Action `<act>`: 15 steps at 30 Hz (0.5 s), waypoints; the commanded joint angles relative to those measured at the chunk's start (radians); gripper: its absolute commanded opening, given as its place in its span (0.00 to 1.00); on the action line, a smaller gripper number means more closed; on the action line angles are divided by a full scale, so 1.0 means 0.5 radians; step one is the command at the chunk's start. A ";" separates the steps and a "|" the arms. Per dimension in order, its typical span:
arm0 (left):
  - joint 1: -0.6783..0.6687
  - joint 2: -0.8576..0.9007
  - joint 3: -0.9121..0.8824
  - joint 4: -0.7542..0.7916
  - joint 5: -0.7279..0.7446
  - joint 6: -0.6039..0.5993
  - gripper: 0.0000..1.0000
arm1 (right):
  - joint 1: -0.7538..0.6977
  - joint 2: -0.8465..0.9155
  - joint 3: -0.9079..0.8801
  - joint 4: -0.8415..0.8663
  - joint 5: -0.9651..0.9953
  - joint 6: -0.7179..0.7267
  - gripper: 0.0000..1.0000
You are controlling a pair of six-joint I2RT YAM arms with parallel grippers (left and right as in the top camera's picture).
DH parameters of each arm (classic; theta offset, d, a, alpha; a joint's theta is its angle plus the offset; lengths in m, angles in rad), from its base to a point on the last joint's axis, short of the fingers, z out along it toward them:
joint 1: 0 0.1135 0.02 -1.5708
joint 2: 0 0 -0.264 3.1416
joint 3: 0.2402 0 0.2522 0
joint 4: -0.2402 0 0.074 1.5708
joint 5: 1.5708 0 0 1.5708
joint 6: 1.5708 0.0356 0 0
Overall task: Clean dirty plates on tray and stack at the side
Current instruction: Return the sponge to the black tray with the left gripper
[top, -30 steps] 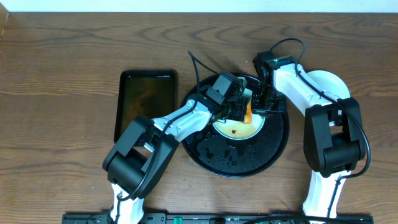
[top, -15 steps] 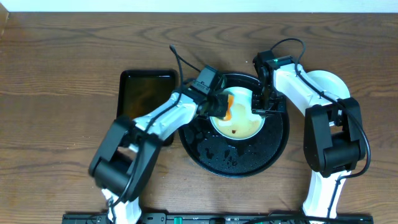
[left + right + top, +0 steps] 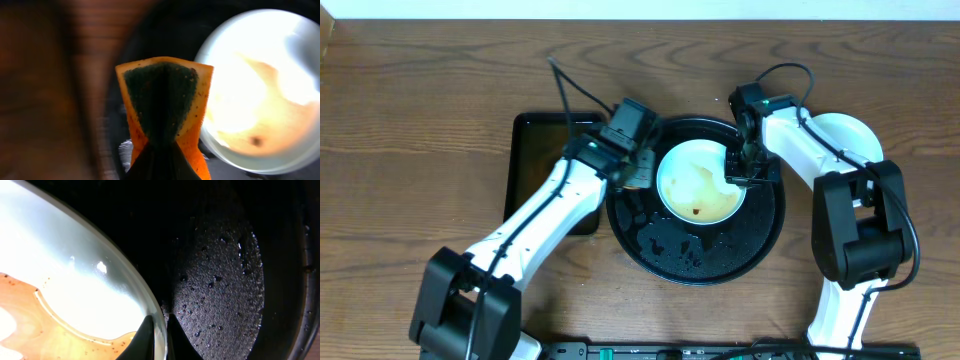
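Sponge [image 3: 165, 100], orange with a dark green scouring face, is pinched in the left gripper [image 3: 640, 172] at the 9 o'clock edge of the pale yellow plate [image 3: 698, 175], moving left, away from its brown sauce film and the dark spot near 6 o'clock. That plate lies in the black tray [image 3: 720, 262], toward its 12 o'clock, and the right gripper [image 3: 741, 174] clamps the rim at 3 o'clock, likely to stop it sliding. A white plate [image 3: 850, 128] rests outside the tray at 3 o'clock, probably the stacking place.
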 commanded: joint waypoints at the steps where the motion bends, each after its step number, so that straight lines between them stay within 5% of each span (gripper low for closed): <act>1: 0.147 -0.057 -0.014 -0.081 -0.294 0.002 0.07 | -0.006 0.115 -0.157 0.174 0.003 -0.004 0.01; 15: 0.424 0.280 -0.040 0.066 -0.293 -0.076 0.07 | -0.004 0.114 -0.192 0.239 -0.100 -0.005 0.01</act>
